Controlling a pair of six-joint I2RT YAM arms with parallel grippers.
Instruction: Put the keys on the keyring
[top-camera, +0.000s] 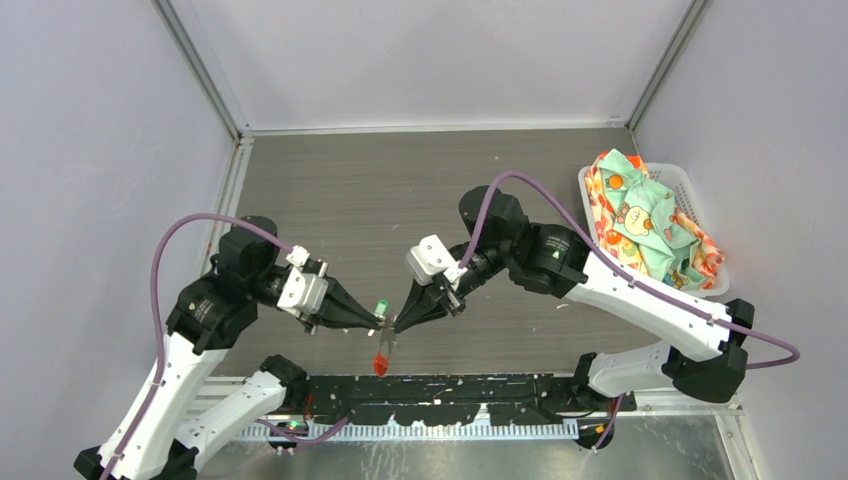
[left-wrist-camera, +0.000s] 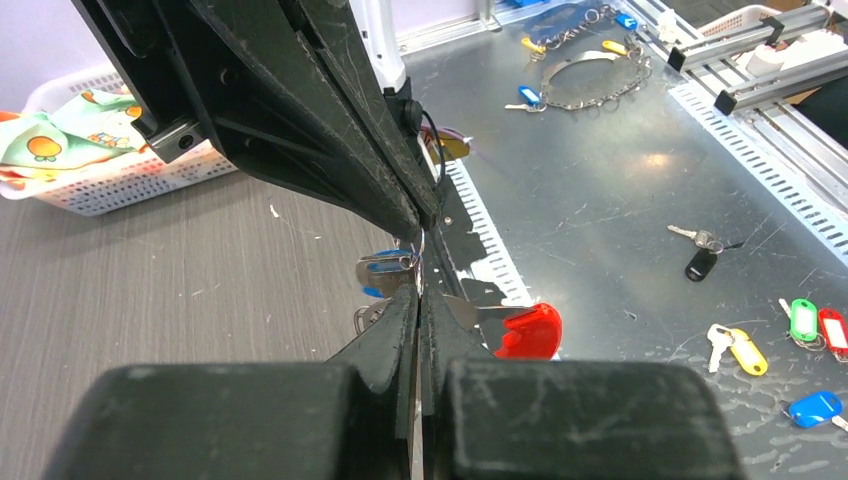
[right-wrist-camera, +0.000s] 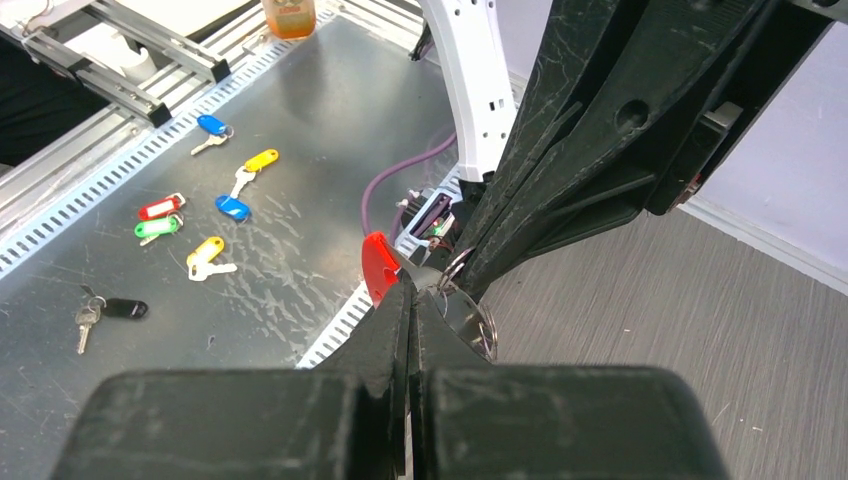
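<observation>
My left gripper (top-camera: 378, 322) and right gripper (top-camera: 397, 325) meet tip to tip high over the table's near edge, both shut. A small key (top-camera: 381, 306) sits at the left fingertips; its head looks green from above and blue in the left wrist view (left-wrist-camera: 385, 263), with a thin wire ring by it. The keyring's silvery part (top-camera: 386, 343) runs down from the right fingertips to its red loop (top-camera: 380, 363). The red loop also shows in the left wrist view (left-wrist-camera: 528, 330) and in the right wrist view (right-wrist-camera: 378, 265). A silver strip lies between my left gripper's (left-wrist-camera: 420, 300) jaws. My right gripper (right-wrist-camera: 412, 292) is closed on thin metal.
A white basket (top-camera: 700, 200) of patterned cloth stands at the right. Beyond the table's near edge, a metal bench holds several loose tagged keys (left-wrist-camera: 815, 325) (right-wrist-camera: 232, 205) and a chain (left-wrist-camera: 590, 95). The black arm-base rail (top-camera: 450, 400) lies just beyond the table's near edge.
</observation>
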